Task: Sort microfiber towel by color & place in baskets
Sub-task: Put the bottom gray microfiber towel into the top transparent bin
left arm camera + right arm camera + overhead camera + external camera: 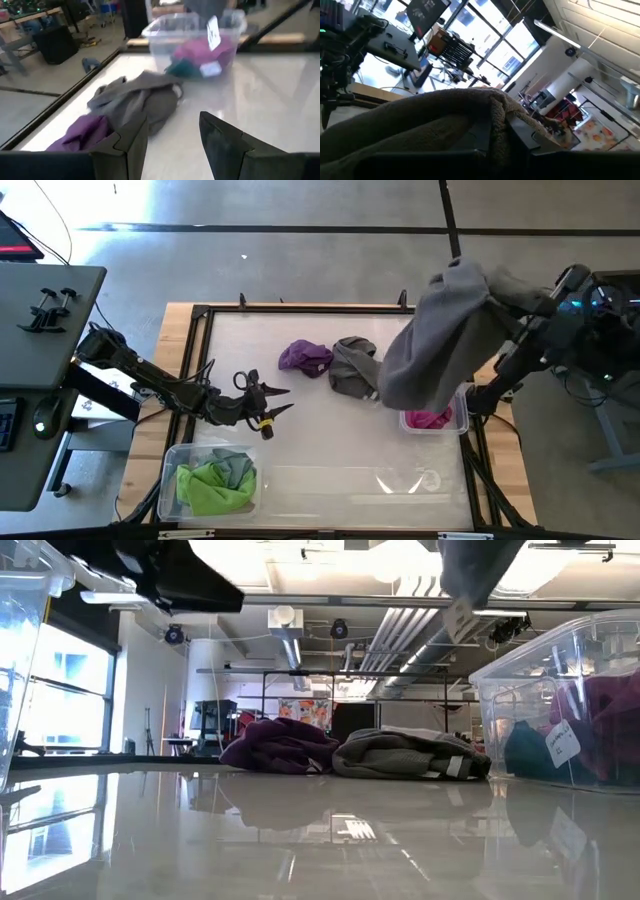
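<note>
Seen from above, the right gripper (462, 272) holds a large grey towel (440, 340) aloft, fingers clamped on its top edge; the cloth hangs lengthwise straight down, its lower hem over the small clear bin (436, 421) with the magenta towel (428, 418). The left gripper (268, 406) moves near mid-table, fingers apart, pointing toward the purple towel (305, 357) and the crumpled grey towel (352, 366) lying side by side; it is the nearer arm to both. The wide bin (310, 490) at the near edge holds lime green and grey cloths (215, 482).

At table height, the purple (280, 747) and grey (410, 754) towels touch; the hanging towel's tail (478, 570) dangles above the small bin (560, 710).

From the left wrist, both loose towels lie just ahead of the spread fingers (132, 145).

From the right wrist, grey terry (420, 130) drapes across the closed fingers.
</note>
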